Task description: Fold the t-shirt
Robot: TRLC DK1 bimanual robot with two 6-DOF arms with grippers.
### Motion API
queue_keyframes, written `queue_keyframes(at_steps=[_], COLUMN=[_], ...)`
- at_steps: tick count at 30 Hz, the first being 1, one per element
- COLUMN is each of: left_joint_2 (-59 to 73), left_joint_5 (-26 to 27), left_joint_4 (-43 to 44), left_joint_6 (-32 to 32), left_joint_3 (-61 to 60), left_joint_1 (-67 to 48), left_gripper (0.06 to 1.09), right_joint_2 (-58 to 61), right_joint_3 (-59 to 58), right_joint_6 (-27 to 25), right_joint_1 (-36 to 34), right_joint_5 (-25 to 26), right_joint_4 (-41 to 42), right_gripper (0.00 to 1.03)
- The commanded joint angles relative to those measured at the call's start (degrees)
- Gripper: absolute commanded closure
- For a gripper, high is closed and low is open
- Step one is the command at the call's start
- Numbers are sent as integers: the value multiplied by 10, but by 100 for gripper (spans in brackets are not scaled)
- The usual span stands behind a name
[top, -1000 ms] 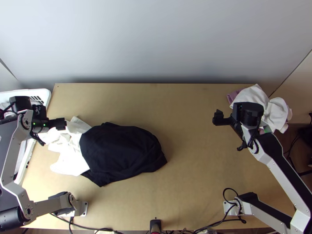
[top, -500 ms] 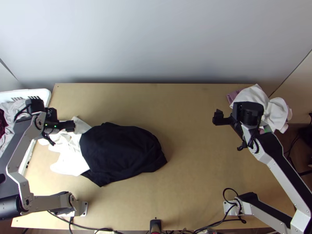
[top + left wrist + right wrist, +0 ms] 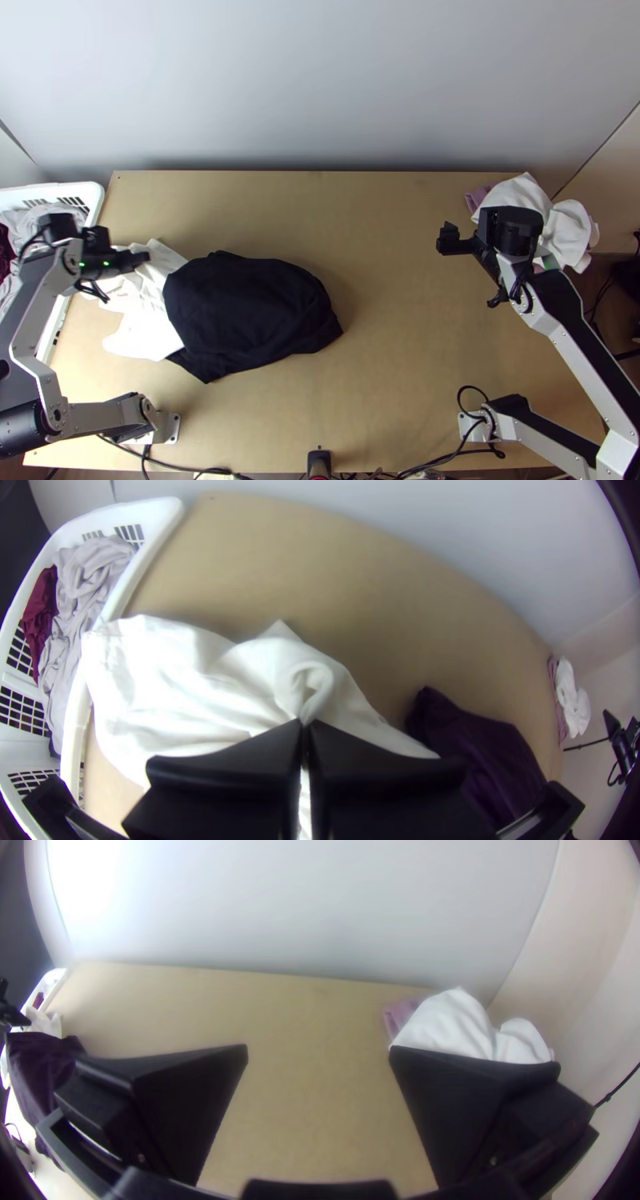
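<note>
Standing at the left edge of the table (image 3: 400, 320), a white basket (image 3: 96, 196) holds grey cloth (image 3: 93, 567) and maroon cloth (image 3: 41, 610). My left gripper (image 3: 142, 258) is near the table's far left corner, just beside the basket; its black fingers are pressed together, pinching an upper fold of a white cloth (image 3: 144, 328). This cloth lies bunched along the left edge and meets a black cloth (image 3: 248, 312), which is rumpled, irregular in outline, and left of the table's middle. Which of the two is the t-shirt I cannot tell. My right gripper (image 3: 485, 248) hangs toward the far right corner, its fingers spread wide with nothing between them. Beside it, in that corner, a second white cloth (image 3: 520, 194) rests loosely crumpled, partly over a pink cloth (image 3: 475, 197).
</note>
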Motion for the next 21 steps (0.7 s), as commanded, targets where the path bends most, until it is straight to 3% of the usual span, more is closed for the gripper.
queue_keyframes(at_steps=[1,12,17,21], left_joint_2=[-5,116,118,82], left_joint_5=[43,158,180,190], left_joint_4=[3,-239,-261,-252], left_joint_6=[-28,-62,-78,-85], left_joint_3=[91,605,705,717], left_joint_1=[111,262,279,278], left_gripper=[105,105,105,105], right_joint_2=[0,7,7,7], right_joint_3=[0,1,1,1], right_joint_6=[1,3,2,6], right_joint_1=[0,1,2,2], right_joint_5=[0,0,0,0], right_joint_4=[0,8,9,12], right_gripper=[4,4,4,4])
